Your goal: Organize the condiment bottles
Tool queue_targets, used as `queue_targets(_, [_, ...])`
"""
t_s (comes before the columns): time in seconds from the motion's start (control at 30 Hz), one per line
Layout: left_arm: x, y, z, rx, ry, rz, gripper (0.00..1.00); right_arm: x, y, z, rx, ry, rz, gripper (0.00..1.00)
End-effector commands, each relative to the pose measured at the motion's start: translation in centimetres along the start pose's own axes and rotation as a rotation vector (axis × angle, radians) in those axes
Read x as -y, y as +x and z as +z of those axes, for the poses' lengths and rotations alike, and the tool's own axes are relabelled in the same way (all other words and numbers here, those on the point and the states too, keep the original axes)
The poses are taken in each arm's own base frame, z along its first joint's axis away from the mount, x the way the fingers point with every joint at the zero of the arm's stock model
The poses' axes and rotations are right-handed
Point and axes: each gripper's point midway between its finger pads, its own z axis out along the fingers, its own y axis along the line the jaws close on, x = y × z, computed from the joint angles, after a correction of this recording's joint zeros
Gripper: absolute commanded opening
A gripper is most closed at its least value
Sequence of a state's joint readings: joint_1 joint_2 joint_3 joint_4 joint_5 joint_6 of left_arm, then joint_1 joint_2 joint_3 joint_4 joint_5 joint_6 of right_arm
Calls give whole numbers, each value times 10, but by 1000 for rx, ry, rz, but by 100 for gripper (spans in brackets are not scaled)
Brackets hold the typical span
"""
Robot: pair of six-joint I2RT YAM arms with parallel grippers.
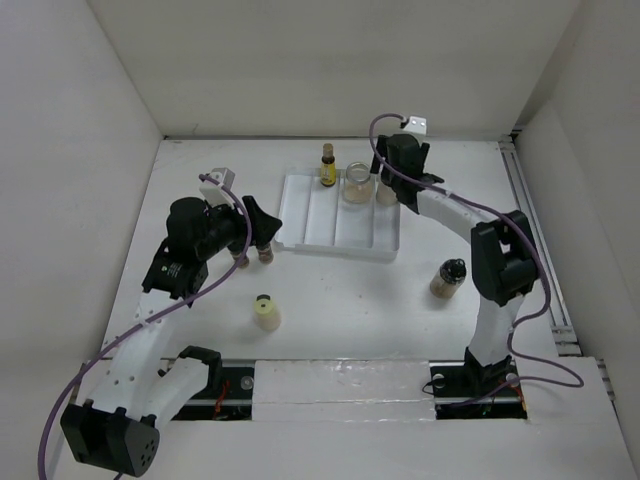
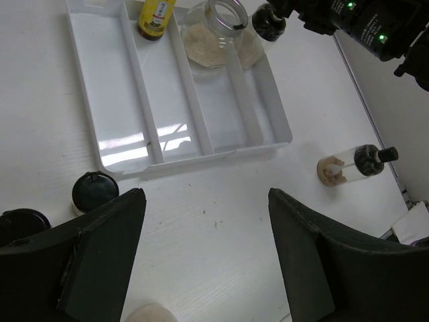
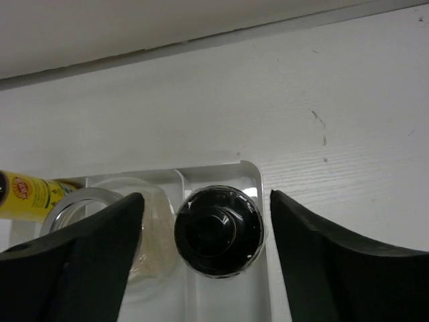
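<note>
**tray_guy:** Right gripper [image 3: 206, 204] has its jaws spread, and a black-capped bottle [image 3: 218, 230] is standing between them. Doesn't look pinched to me. The bottle's in the far corner of the white tray's [image 3: 258, 176] rightmost lane. Left gripper [image 2: 206, 198] is wide apart too, with nothing in it, hovering high beside the tray's left edge.

**yam_fan:** My worry is the clear jar [image 3: 77, 204] sitting right beside that bottle. If the right arm pulls away at an angle, I'd guess a finger clips the cap or the jar rim and something tips. It's tight in there.

**tray_guy:** Same deal on the left. There's a pair of black-capped shakers [image 2: 95, 191] on the table just beside one finger, and the pale cream bottle [image 2: 151, 314] is well in front of the gripper, far below it. A sloppy swing could bowl them over.

**yam_fan:** What's actually in stuff?

**tray_guy:** The jar has pale beige powder or grains in it, can't tell which. The slim yellow bottle [image 2: 155, 15] is at the far end of the second lane from the left, and the leftmost lane has nothing in it. There's one more dark-capped bottle [image 1: 447, 277] on the table right of the tray, with tan stuff in the bottom. So four are out of the tray.
</note>
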State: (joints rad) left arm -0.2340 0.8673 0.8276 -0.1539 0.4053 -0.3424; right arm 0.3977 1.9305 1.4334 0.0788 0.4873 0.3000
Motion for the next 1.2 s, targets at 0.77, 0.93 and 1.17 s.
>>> queue_targets(0.77, [31, -40, -27, 157, 76, 55, 69, 141, 60, -269, -70, 215, 352, 82])
queue_targets(0.93, [40, -42, -34, 178, 96, 69, 69, 161, 47, -282, -56, 287, 360, 82])
queue_targets(1.17, [51, -51, -53, 237, 124, 83, 69, 173, 70, -266, -130, 387, 307, 71])
